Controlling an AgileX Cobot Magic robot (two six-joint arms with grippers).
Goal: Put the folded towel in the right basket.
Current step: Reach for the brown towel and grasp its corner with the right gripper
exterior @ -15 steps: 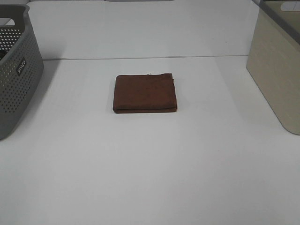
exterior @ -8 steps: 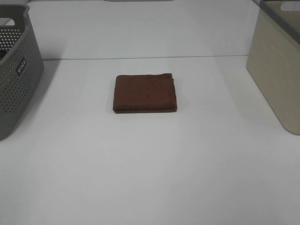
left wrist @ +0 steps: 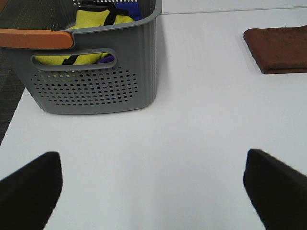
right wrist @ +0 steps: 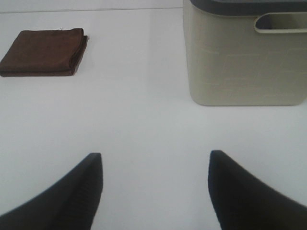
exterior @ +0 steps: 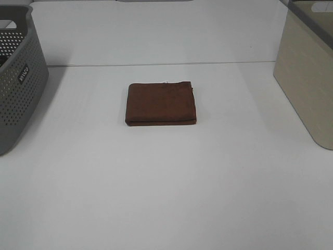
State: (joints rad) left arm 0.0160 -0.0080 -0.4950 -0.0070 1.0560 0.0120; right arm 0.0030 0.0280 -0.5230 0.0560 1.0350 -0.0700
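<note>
A brown folded towel (exterior: 161, 103) lies flat in the middle of the white table. It also shows in the left wrist view (left wrist: 278, 49) and in the right wrist view (right wrist: 44, 51). The beige right basket (exterior: 307, 70) stands at the table's right edge, and the right wrist view shows it too (right wrist: 244, 57). Neither arm shows in the high view. My left gripper (left wrist: 153, 191) is open and empty, far from the towel. My right gripper (right wrist: 156, 191) is open and empty, short of the towel and the basket.
A grey perforated basket (exterior: 18, 73) stands at the left edge. In the left wrist view it (left wrist: 91, 72) holds yellow and purple items and has an orange handle. A table seam (exterior: 156, 64) runs behind the towel.
</note>
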